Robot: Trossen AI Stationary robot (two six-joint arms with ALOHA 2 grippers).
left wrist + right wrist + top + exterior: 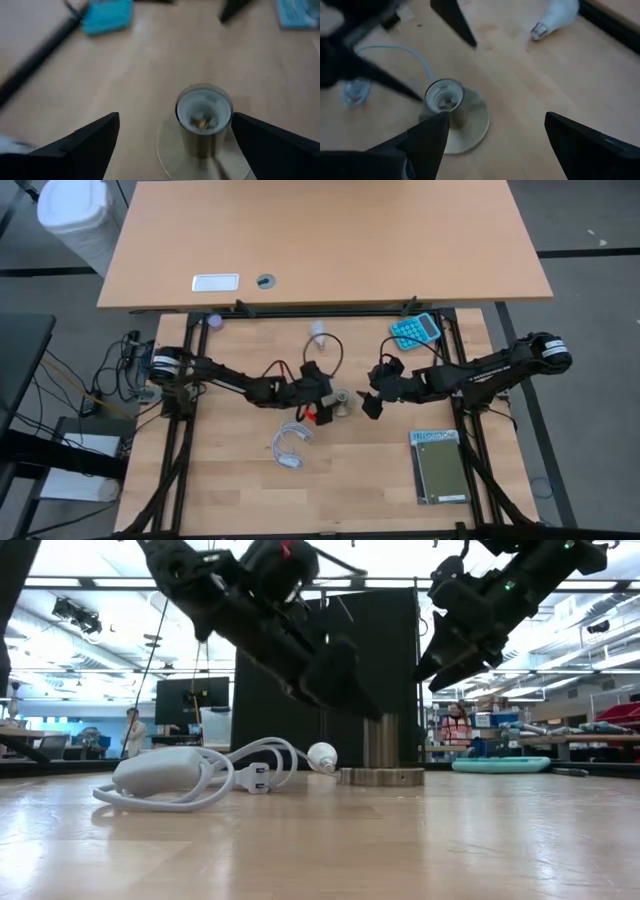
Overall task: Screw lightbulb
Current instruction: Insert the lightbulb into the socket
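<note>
Lightbulb (318,332) loose on table (230,490), apart from both open pincers.

Even overhead light on my high view, soft shadows only. Low view backlit: bright ceiling glare at 12 o'clock, both arms silhouetted. Both wrist feeds blurred, worst toward 9 o'clock.

Big open lab/workshop space, ceiling strip lights (90,565) bright across the top of the low view. Dark panel (290,710) standing mid-frame, monitor (190,700) to its left. Ppl in the bg at left and right edges. From above: grey floor (590,220), second wooden desk (330,240) at the top, white bin (75,220) upper left.
</note>
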